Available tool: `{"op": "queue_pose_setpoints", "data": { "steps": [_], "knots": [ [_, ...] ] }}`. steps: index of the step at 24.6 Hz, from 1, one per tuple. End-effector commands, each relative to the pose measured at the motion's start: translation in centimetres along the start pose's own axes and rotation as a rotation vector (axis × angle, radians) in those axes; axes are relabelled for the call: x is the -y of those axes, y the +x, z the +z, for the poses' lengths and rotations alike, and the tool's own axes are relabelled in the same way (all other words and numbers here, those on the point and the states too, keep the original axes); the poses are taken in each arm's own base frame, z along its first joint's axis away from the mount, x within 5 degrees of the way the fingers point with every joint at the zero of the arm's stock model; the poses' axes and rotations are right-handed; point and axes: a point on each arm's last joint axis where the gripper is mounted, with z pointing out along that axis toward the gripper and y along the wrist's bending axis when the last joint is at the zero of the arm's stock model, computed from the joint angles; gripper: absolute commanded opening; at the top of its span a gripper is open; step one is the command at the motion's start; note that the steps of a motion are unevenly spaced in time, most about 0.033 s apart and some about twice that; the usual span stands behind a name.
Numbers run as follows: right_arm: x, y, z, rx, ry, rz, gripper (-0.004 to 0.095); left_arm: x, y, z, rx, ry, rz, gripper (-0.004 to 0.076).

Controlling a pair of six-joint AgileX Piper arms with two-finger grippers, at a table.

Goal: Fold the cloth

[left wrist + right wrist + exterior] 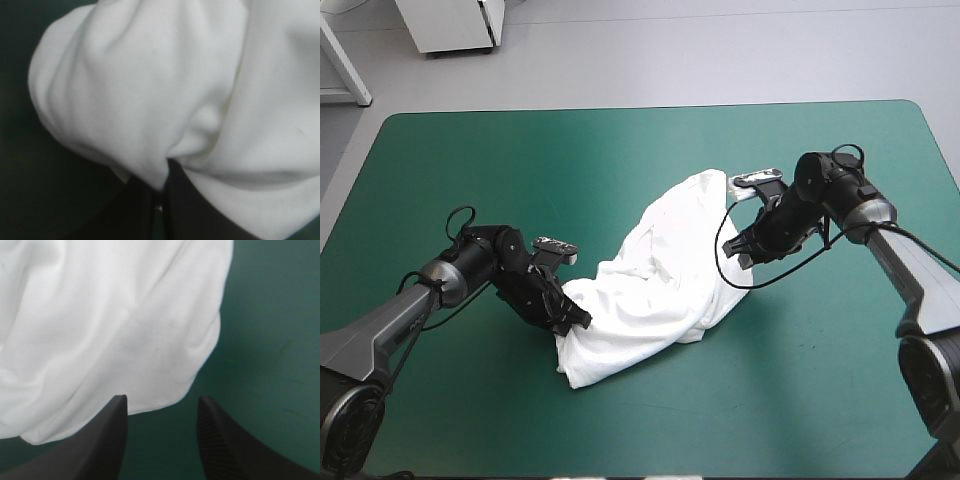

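Note:
The white T-shirt point(660, 275) lies as a crumpled heap across the middle of the teal-green table, running from near front-centre up toward the right. My left gripper point(575, 318) is at the heap's left edge, shut on a pinch of the T-shirt point(145, 100); its black fingers point(182, 210) meet under the bunched fabric. My right gripper point(735, 250) sits at the heap's right edge, open. Its fingers point(107, 440) stand apart just short of the T-shirt's hem point(160, 400), with bare cover between them.
Teal-green cover point(470, 150) spreads around the heap on all sides. White cabinet legs point(455, 25) stand beyond the table's far edge, off the table.

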Motion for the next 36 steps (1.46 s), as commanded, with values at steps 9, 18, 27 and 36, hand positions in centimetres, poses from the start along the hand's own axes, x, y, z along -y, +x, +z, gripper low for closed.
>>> {"op": "queue_pose_setpoints", "data": {
  "steps": [9,18,27,36],
  "knots": [
    [0.7,-0.8,3.2,-0.066,-0.050,0.013,0.0549,0.7,0.3,-1.7,0.016,0.024,0.005,-0.0009],
    [1.0,-1.0,4.7,-0.086,-0.068,0.003,0.0158,0.7,0.3,-1.7,0.010,0.026,0.005,-0.0009],
    [-0.4,-0.5,1.9,-0.088,-0.132,-0.005,-0.0017,1.9,-0.9,-5.8,0.159,0.034,0.041,-0.0009],
    [-6.6,4.3,-20.6,0.561,-0.028,-0.099,-0.0017,7.7,6.6,-24.7,0.645,-0.011,0.157,-0.0009]
  ]
}}
